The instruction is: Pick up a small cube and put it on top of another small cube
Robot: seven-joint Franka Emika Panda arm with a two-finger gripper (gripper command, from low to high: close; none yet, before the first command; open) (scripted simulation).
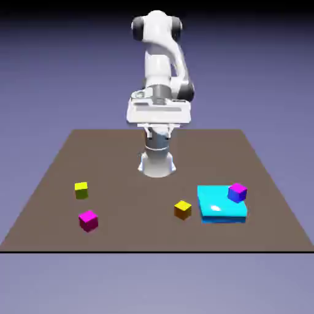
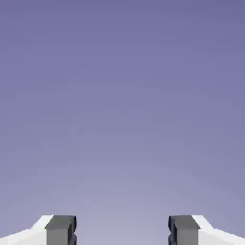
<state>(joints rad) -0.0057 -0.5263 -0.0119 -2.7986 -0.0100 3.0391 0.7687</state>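
Note:
The small magenta-pink cube (image 1: 88, 220) rests on the brown table (image 1: 135, 202) near its front edge, at the exterior view's left. The lime-yellow cube (image 1: 81, 190) sits just behind it, a short gap apart. My gripper (image 1: 158, 113) is held high above the table near the robot's base, far from both cubes. In the hand view the gripper (image 2: 122, 232) is open, its grey fingertips (image 2: 61, 229) wide apart with nothing between them. Only the blue-violet backdrop shows there, and neither cube is in that view.
An orange-yellow cube (image 1: 183, 210) lies right of the table's middle. Next to it, a flat cyan slab (image 1: 216, 207) carries a purple-blue cube with a magenta top (image 1: 237, 192) on its far right corner.

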